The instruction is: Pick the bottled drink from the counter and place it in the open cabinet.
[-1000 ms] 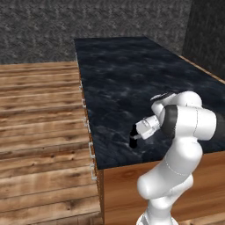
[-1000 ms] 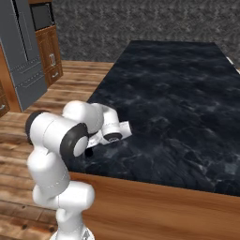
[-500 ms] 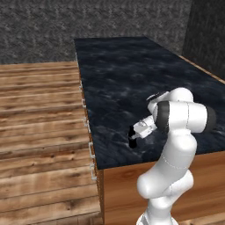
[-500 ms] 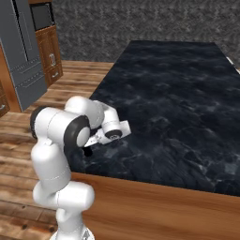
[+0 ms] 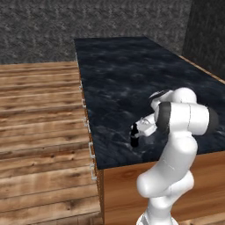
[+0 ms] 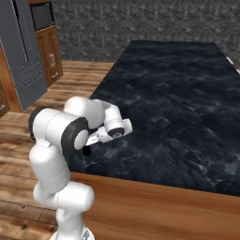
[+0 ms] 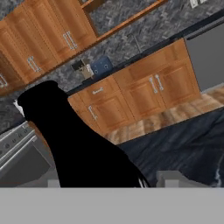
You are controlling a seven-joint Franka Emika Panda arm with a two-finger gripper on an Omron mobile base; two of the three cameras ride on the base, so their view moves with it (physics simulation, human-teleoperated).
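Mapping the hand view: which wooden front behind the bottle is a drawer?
The short front beside the bottle; its handle lies crosswise, while the doors have upright handles.

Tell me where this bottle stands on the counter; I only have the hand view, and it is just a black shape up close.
Observer: In the left base view the bottled drink stands near the counter's front left corner, close to the edge above the wooden floor.
Operator: Upright or tipped?
Observer: It looks upright, with its base on the stone.
Operator: From which side does the hand come at it?
Observer: The gripper reaches it from the right, with the arm folded low over the counter's front edge.
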